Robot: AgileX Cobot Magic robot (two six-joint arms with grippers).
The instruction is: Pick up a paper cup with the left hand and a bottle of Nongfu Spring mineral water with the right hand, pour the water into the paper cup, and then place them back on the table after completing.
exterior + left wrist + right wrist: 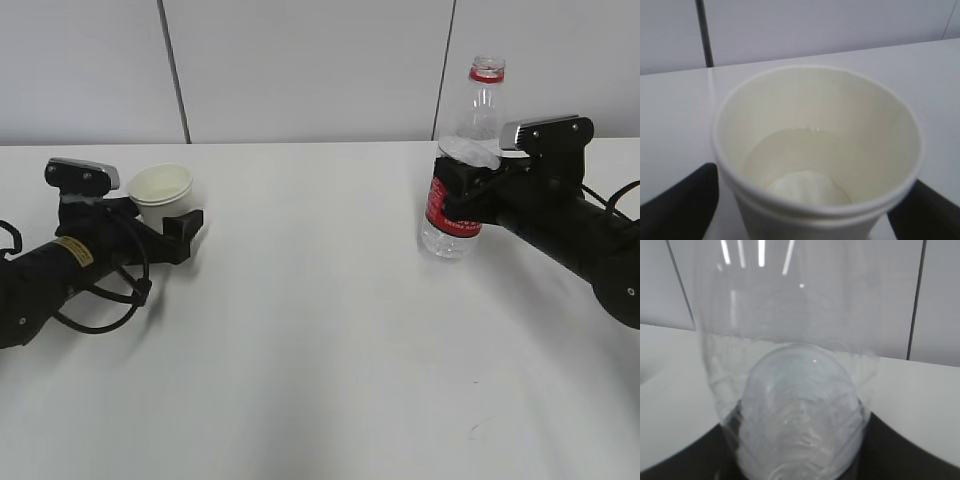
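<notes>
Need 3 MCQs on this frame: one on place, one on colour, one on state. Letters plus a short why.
1. Where is the paper cup?
A. between the left hand's fingers
B. beside the bottle
C. at the table's front edge

2. What colour is the label on the bottle?
A. blue
B. red
C. green

3. What state is the bottle's mouth in?
A. capped
B. open, no cap
C. hidden

Key: 1 A, dark fingers flank the cup in the left wrist view. 2 B, a red band wraps the lower body at the right hand. 3 B, only a red neck ring shows, with no cap on it.
</notes>
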